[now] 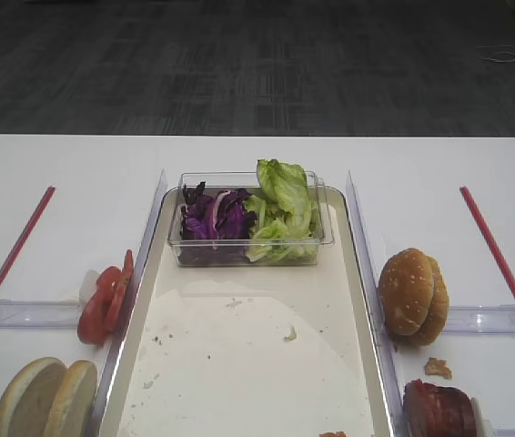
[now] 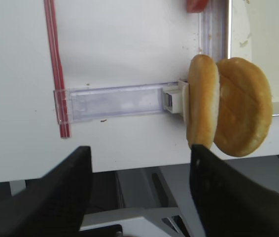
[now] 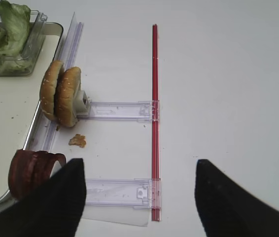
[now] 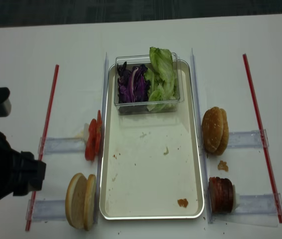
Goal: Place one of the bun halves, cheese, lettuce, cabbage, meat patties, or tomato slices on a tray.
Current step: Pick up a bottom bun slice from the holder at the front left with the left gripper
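White table point(image 4: 146, 35) fills frame. Tray point(image 4: 152, 215) at centre, only crumbs on its bare bottom. Clear tub point(image 4: 146, 107) at tray's top end holds cabbage point(image 4: 132, 85) and lettuce point(image 4: 162, 77). Bun halves point(image 4: 80, 201) upright on edge, lower left beside tray. Meat patties point(image 4: 220, 194) lower right. Tomato slices point(image 4: 92, 140) left of tray. Left tool point(image 2: 139, 192) jaws wide apart, empty, near bun halves. Right tool point(image 3: 139, 195) jaws spread, empty, over table.

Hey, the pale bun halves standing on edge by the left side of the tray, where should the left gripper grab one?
Grip the outer bun half across its thin rim, coming down from above. Both bun halves stand on edge, side by side, left of the tray, so the flat faces are blocked. The left gripper is open.
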Robot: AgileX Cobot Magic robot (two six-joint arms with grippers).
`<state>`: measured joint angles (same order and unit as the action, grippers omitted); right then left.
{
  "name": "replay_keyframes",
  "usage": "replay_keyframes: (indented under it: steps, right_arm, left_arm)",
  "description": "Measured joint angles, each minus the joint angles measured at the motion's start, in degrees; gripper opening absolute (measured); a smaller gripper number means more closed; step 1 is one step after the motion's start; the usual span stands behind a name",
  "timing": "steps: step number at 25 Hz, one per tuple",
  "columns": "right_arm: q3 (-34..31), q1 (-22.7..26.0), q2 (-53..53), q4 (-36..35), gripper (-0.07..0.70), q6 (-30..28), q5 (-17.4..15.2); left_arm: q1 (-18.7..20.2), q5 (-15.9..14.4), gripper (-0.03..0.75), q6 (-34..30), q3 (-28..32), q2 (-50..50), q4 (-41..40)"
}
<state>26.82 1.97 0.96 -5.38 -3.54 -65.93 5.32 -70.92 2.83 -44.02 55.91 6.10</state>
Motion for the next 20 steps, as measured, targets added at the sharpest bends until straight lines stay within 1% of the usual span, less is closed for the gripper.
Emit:
replay_keyframes:
  steps: [4, 7, 10, 15, 20]
  right_arm:
    - [0.00, 0.00, 0.00, 0.00, 0.491, 0.00, 0.00]
    - [0.00, 0.00, 0.00, 0.00, 0.491, 0.00, 0.00]
    - [0.00, 0.00, 0.00, 0.00, 0.491, 0.00, 0.00]
    - [0.00, 0.00, 0.00, 0.00, 0.491, 0.00, 0.00]
    - [0.00, 0.00, 0.00, 0.04, 0.491, 0.00, 0.00]
  left_arm:
    - [0.10, 0.00, 0.412, 0.00, 0.00, 0.00, 2.99]
    - [1.92, 0.00, 0.412, -0.10, 0.00, 0.00, 4.97]
    - [5.58, 0.13, 0.410, 1.18, 0.00, 0.00, 5.31]
    - [13.54, 0.25, 0.379, 5.99, 0.00, 0.10, 5.31]
    - [20.54, 2.05, 0.344, 9.98, 0.00, 3.07, 5.31]
